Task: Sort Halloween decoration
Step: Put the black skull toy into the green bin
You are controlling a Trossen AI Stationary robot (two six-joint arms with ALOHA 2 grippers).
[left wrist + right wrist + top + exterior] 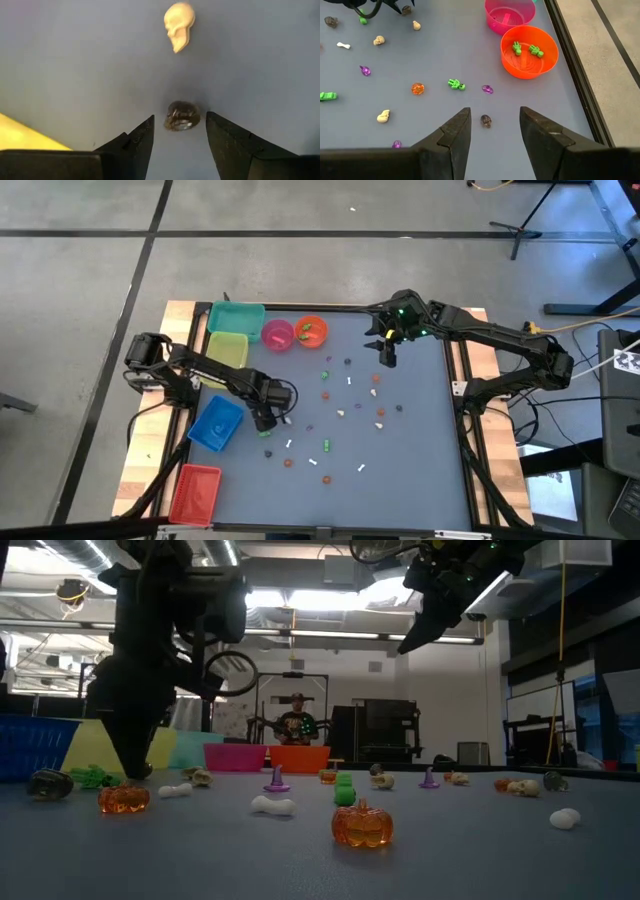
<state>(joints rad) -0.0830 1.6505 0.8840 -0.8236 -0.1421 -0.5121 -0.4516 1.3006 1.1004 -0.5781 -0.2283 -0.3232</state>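
Small Halloween decoration pieces in white, orange, green and purple lie scattered over the grey mat. My left gripper points straight down, open, just above the mat near the blue bin. Its fingers stand on either side of a dark round trinket without touching it. A white skull lies just beyond. My right gripper hangs open and raised over the mat's far part, slanting down, with nothing between its fingers. A small dark trinket lies on the mat below it.
A teal bin, a yellow-green bin, a blue bin and a red bin stand along the left. A pink bowl and an orange bowl holding two green pieces stand at the far edge.
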